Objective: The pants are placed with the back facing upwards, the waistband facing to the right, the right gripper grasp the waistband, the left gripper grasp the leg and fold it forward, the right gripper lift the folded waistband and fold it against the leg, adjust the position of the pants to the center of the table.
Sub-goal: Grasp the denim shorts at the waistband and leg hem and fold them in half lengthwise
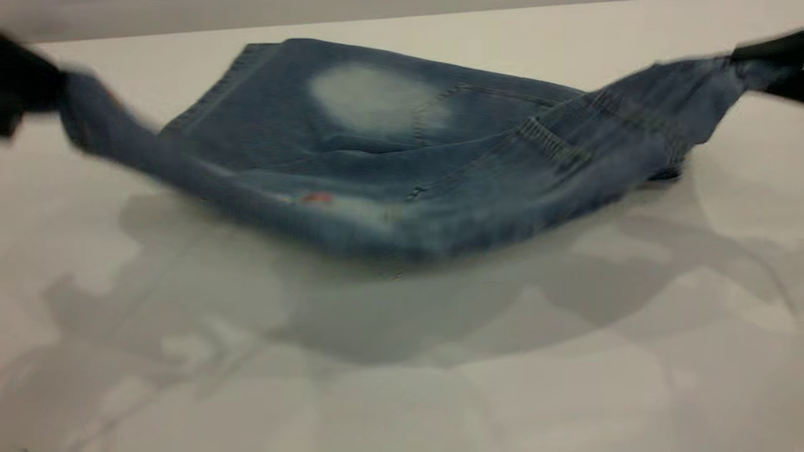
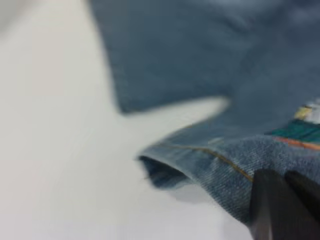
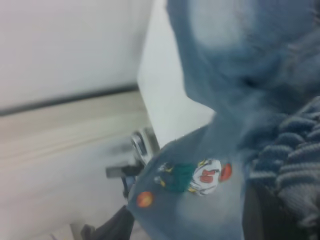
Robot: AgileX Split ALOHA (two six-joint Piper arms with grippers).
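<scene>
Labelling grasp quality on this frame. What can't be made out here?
- Left gripper: exterior view, cut by the frame edge and blurred; left wrist view shows only dark finger tips on the leg.
- Right gripper: exterior, cut by the edge; right wrist view, the waistband covers it.
- Print: exterior view shows only a red speck, the rest folded under.
- Pants: fold edge motion-blurred.

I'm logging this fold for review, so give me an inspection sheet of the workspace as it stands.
Surface: white table, shadows only.
Job's things: pants back side up, near edge lifted; printed leg raised at the left, waistband raised at the right.
Clutter: nothing seen.
Grippers: left gripper shut on the leg; right gripper shut on the waistband.
Cables: nothing seen.
Surroundings: pale wall behind the table.
</scene>
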